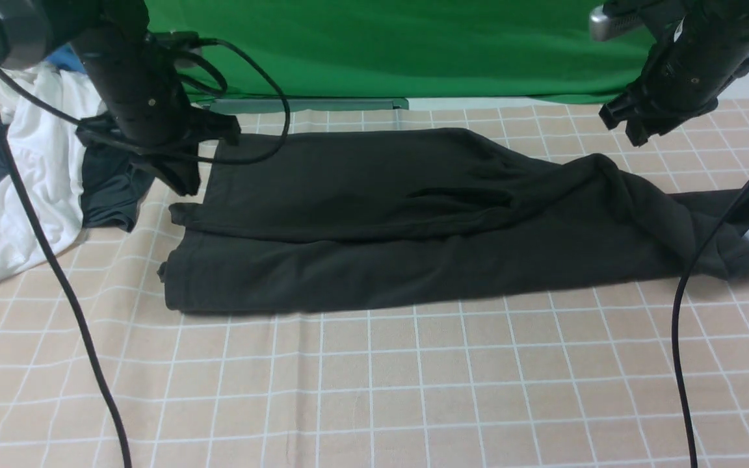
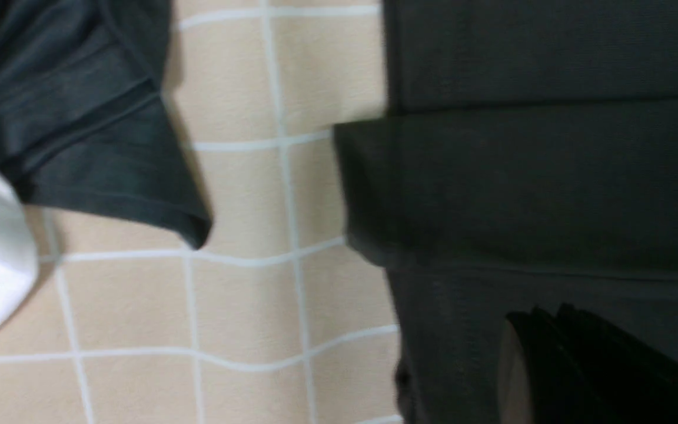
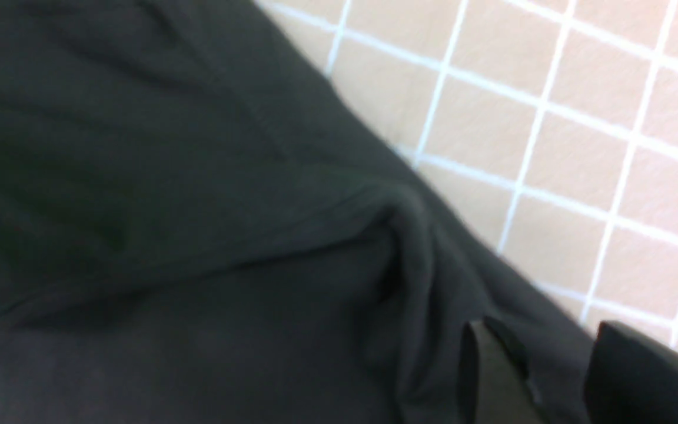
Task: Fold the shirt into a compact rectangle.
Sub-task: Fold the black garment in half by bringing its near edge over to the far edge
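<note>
Shirt (image 1: 381, 260) lies left-right, neck right; left fingers (image 2: 580, 365) together, right fingers (image 3: 492, 377) spread.

Black shirt (image 2: 521, 194) on checked tablecloth (image 2: 239, 194)

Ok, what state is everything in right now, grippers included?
shirt: folded lengthwise into a long band, collar end rumpled.
left gripper: shut, above the hem end.
right gripper: open, empty.
white garment: crumpled at the left.
dark garment: bunched, apart from the shirt.
</note>
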